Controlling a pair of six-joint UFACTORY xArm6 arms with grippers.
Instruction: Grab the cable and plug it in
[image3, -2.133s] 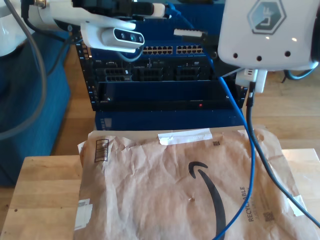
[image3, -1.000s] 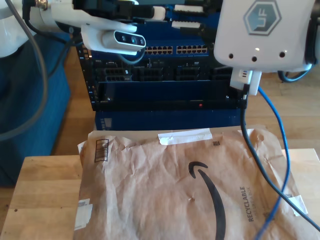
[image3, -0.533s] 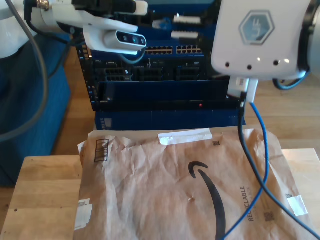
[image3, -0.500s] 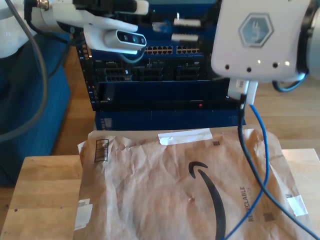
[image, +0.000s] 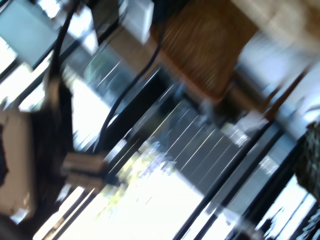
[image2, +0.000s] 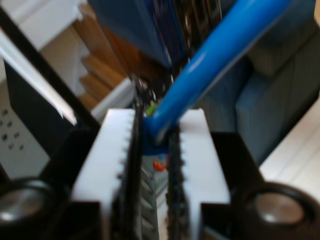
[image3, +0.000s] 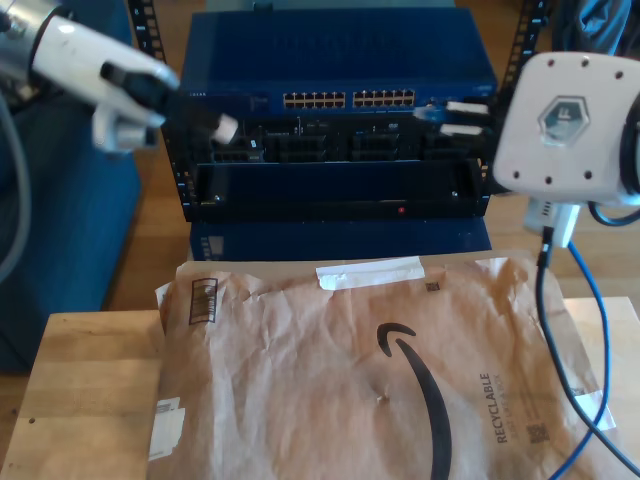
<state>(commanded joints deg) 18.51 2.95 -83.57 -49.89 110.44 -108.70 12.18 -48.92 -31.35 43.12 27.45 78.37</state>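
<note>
Blue, limp, light cable (image2: 210, 60) clenched in second tool (image2: 152, 145) near its end; first tool open and empty.

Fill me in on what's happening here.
My second gripper is clamped on the bright-blue cable near its plug and holds it up by the blue network switch, beside its row of ports. The cable isn't plugged in yet. The first wrist view is too blurred to read.
</note>
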